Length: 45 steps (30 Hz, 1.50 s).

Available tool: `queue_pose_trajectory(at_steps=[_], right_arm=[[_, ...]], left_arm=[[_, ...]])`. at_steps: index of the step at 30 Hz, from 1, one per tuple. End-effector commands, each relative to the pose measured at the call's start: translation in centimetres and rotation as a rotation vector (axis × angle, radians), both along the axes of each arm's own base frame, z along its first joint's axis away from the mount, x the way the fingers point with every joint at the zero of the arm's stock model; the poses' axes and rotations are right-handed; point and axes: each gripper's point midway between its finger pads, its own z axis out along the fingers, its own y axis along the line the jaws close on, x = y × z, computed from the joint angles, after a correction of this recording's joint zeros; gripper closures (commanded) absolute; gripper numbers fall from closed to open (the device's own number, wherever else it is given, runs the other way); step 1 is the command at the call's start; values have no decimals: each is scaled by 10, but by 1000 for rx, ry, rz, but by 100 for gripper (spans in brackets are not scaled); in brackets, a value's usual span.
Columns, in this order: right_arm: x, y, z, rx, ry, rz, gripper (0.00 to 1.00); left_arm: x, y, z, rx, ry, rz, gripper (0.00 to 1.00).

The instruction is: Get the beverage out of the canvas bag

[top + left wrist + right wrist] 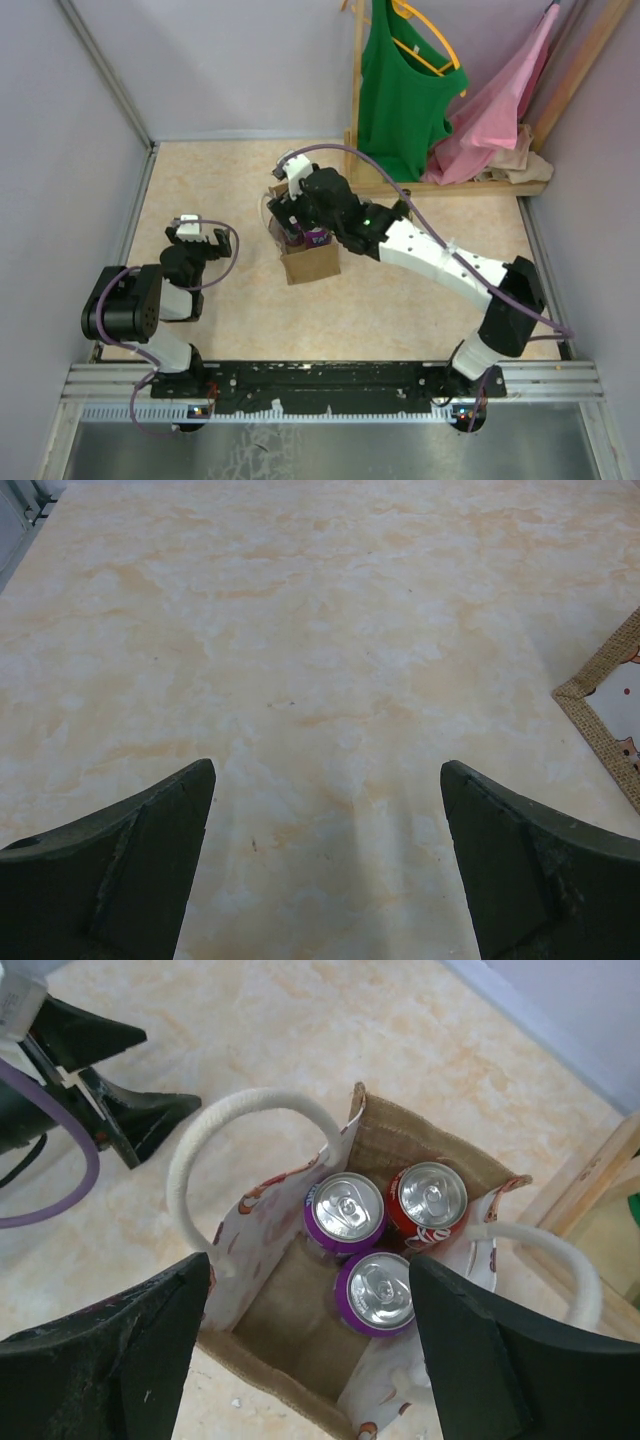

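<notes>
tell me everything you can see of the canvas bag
The canvas bag is a small box-shaped tote of tan burlap-like weave. Its side panels are white with small prints, and it has two white loop handles. It stands upright and open on the table, holding three upright cans: two purple, one red. One corner is empty. The right gripper hangs open above it, apparently not touching.
</notes>
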Motion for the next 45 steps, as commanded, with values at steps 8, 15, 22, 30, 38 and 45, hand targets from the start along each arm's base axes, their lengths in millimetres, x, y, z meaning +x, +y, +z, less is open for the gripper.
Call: queue_pose_trajectory(at_steps=[8, 15, 22, 30, 38, 45], right_arm=[[30, 3, -54, -124, 139, -133, 17], [53, -17, -77, -103, 259, -205, 16], [59, -24, -95, -144, 275, -231, 15], [60, -24, -113, -173, 303, -222, 14], [62, -26, -138, -230, 333, -224, 13], [67, -25, -158, -264, 351, -237, 14]], left_arm=[[3, -2, 5, 4, -17, -10, 0], [4, -1, 5, 4, -18, -10, 0], [3, -1, 5, 4, -17, -9, 0], [3, -2, 5, 4, -18, -12, 0], [3, -2, 5, 4, -18, -10, 0], [3, -1, 5, 4, -18, -10, 0]])
